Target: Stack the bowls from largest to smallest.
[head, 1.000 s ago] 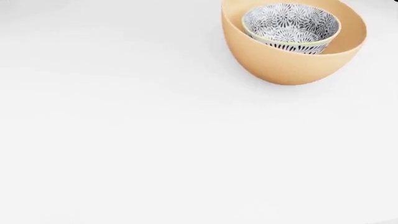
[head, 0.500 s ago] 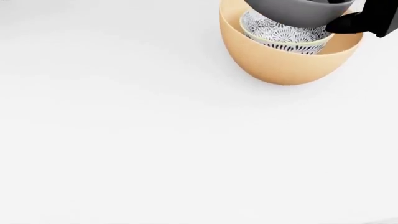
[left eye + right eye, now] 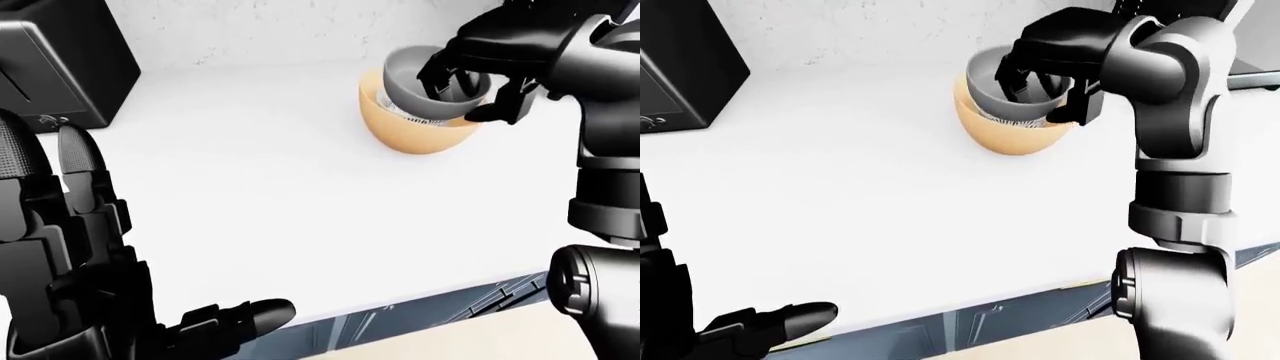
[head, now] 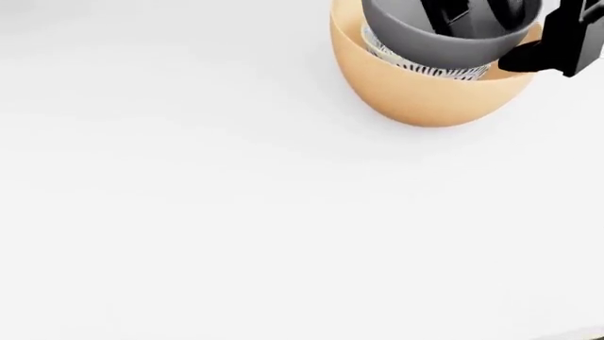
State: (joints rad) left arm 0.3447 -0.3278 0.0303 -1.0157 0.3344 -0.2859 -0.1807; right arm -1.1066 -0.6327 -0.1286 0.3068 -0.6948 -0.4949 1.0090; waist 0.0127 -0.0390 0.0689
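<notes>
Lowering since half a second ago, grey bowl [image 4: 430, 37], gripped by right hand [image 3: 470, 71], is nearly seated in patterned bowl [image 4: 430, 67]; stack nearly done.

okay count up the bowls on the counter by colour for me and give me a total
Orange bowl: 1
Patterned bowl, black and white, inside the orange one: 1
Grey bowl, held by the right hand over the other two: 1
Total: 3 bowls

White counter [image 3: 250, 195], speckled white wall [image 3: 280, 30], black appliance [image 3: 60, 67] at left.
</notes>
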